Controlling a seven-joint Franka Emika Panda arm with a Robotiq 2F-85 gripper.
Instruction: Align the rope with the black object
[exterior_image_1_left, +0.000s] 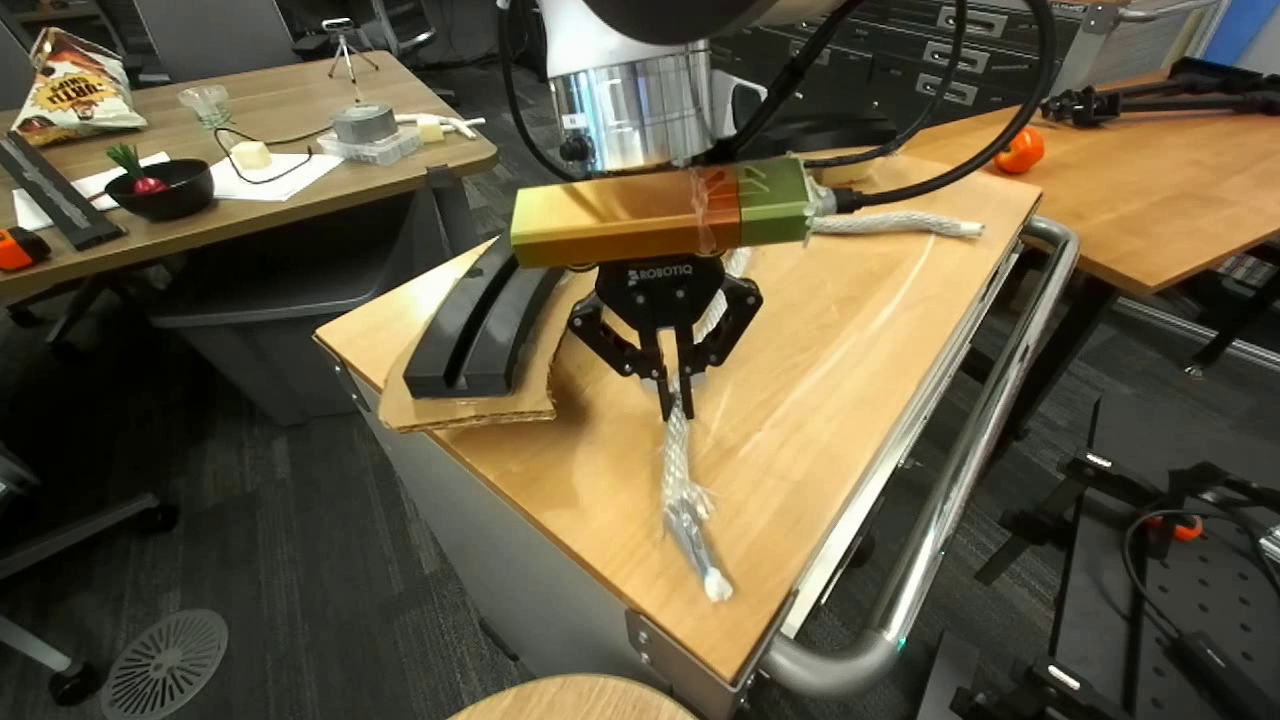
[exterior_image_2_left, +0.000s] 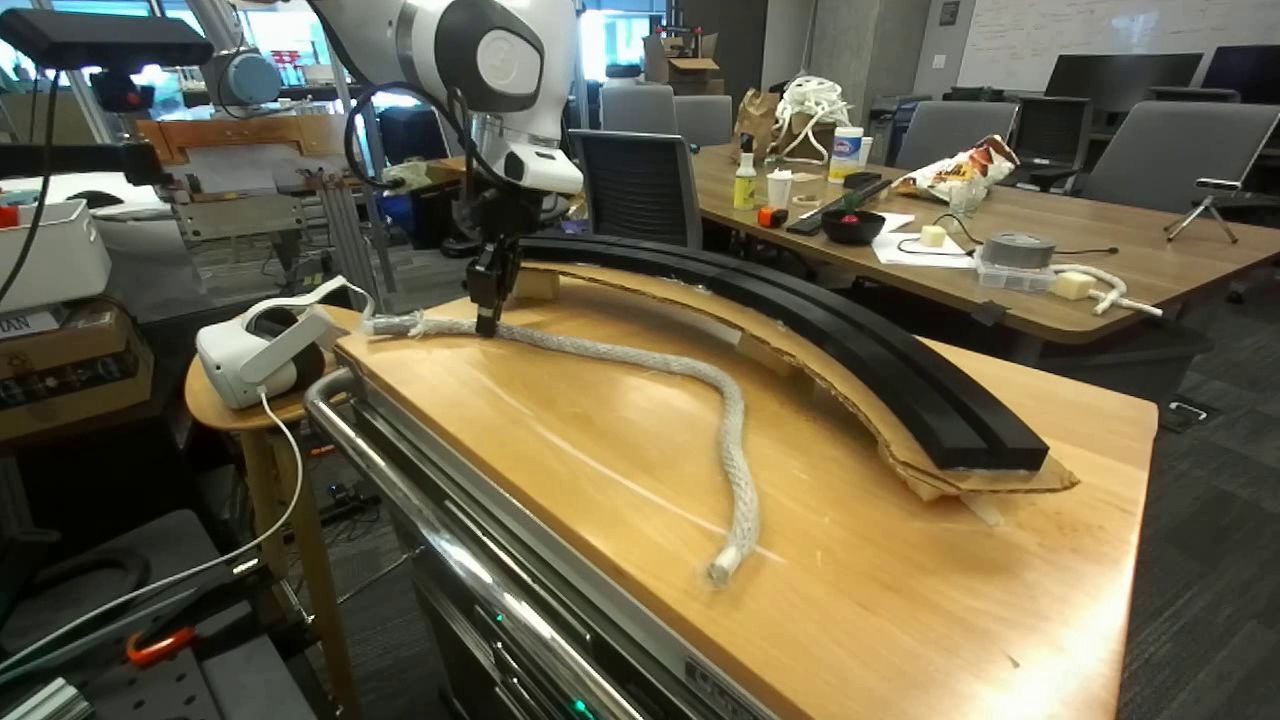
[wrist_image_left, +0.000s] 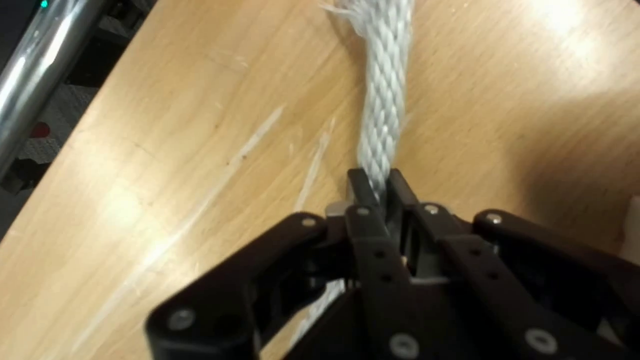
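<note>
Between the fingers (wrist_image_left: 370, 235) of the claw (wrist_image_left: 376, 182) sits the rope (wrist_image_left: 385, 100), and the claw is clamped on it, not far from its frayed end. Seen in the wrist view, both fingers press the grey-white braid from two sides (whether their tips also touch the surface (exterior_image_2_left: 900, 580) below, I cannot tell). In both exterior views the frayed end lies near the claw, and its last part looks wrapped in something greyish. From the other side of the claw, the long part of the rope goes away over the surface, makes one bend, and finishes well apart from the claw.

In an exterior view the black strip (exterior_image_2_left: 850, 335), a wide arc with a groove along it, shows from behind the claw and runs to the right of it; the rope lies apart from this strip, on the inner side of the arc. Under the strip is cardboard (exterior_image_1_left: 540, 375), which shows to the left of the claw in an exterior view. Just above the claw is a yellow, orange and green block (exterior_image_1_left: 625, 215). To the right of the claw, in that view, a metal handle (exterior_image_1_left: 982, 440) follows the edge of the surface.
</note>
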